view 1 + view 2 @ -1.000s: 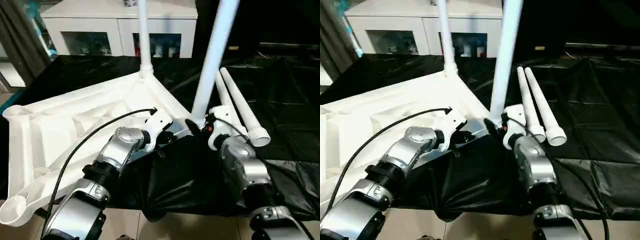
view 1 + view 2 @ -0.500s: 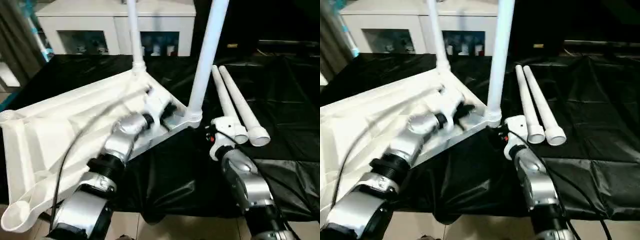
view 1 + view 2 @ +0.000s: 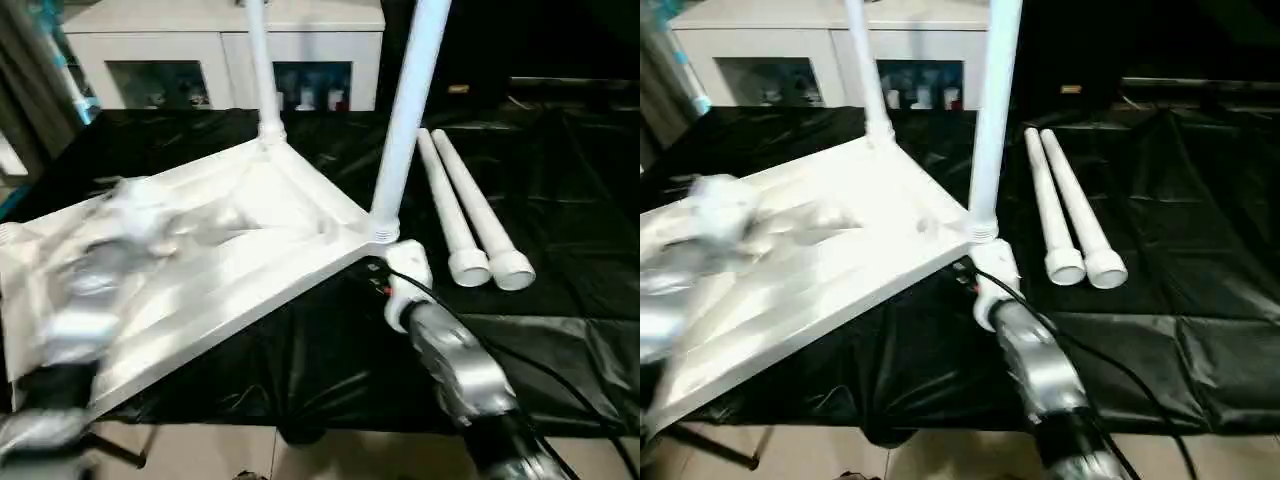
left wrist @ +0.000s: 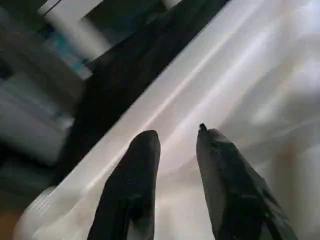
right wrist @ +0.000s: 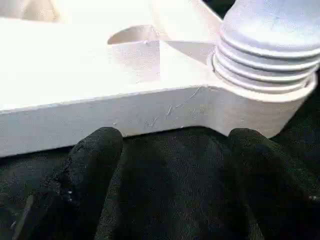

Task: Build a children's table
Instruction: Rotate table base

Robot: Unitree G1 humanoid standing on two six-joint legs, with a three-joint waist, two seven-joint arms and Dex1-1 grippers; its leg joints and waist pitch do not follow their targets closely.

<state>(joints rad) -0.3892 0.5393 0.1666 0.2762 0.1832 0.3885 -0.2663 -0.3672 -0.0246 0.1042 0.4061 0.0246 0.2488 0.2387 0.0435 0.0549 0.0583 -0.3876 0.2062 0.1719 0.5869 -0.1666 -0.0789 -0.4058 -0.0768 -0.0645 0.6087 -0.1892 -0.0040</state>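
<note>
Children's table (image 3: 230,240) lying upside down on the black-draped counter (image 3: 560,200), ribbed underside up, filling the scene from centre out to 9 o'clock, with its near-left part hanging past the counter's front edge. Two legs stand upright in corner sockets: one at 12 o'clock (image 3: 258,70), one just right of centre (image 3: 410,110). Two loose legs (image 3: 465,205) lie side by side, touching, at 2 o'clock, open ends toward the robot. Right pincer (image 5: 170,150), fingers spread wide and empty, rests low on the black cloth just before the table's edge, beside the threaded socket of the centre leg. Left pincer (image 4: 177,145), fingers (image 4: 140,170) narrowly parted and holding nothing, hovers over the white underside at 9 o'clock; left arm (image 3: 90,290) motion-blurred. White cabinet (image 3: 220,50) behind, at 11 o'clock.
</note>
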